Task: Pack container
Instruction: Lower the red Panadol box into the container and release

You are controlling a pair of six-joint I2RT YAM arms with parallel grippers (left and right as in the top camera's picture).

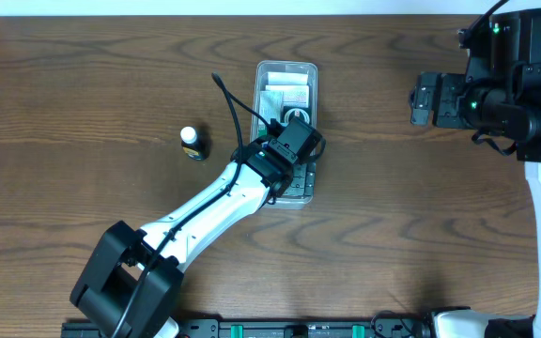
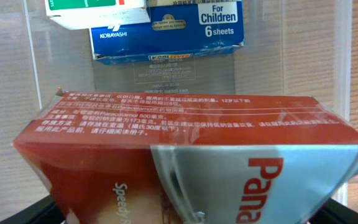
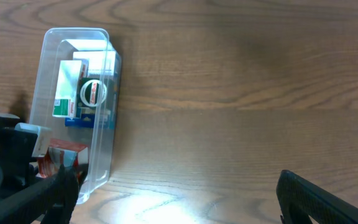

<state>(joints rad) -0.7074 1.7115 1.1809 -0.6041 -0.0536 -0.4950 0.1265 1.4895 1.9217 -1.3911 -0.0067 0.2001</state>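
Observation:
The clear container (image 1: 286, 66) lies lengthwise at the table's middle, with small boxes inside. My left gripper (image 1: 297, 143) reaches down into its near half. In the left wrist view a red and blue-grey Panadol box (image 2: 185, 155) fills the space between the fingers, inside the container's walls (image 2: 5, 93). Only dark bits of the fingers (image 2: 2, 213) show at the bottom corners, so contact with the box is unclear. Beyond it lie a blue "For Children" box (image 2: 166, 31) and a white and green box (image 2: 95, 12). My right gripper (image 1: 421, 99) stands open to the right of the container, over bare wood (image 3: 185, 199).
A small dark bottle with a white cap (image 1: 192, 143) stands on the table left of the container. In the right wrist view the container (image 3: 107, 124) also holds a round white item (image 3: 94, 92). The left arm (image 1: 214, 202) crosses the table from the front left.

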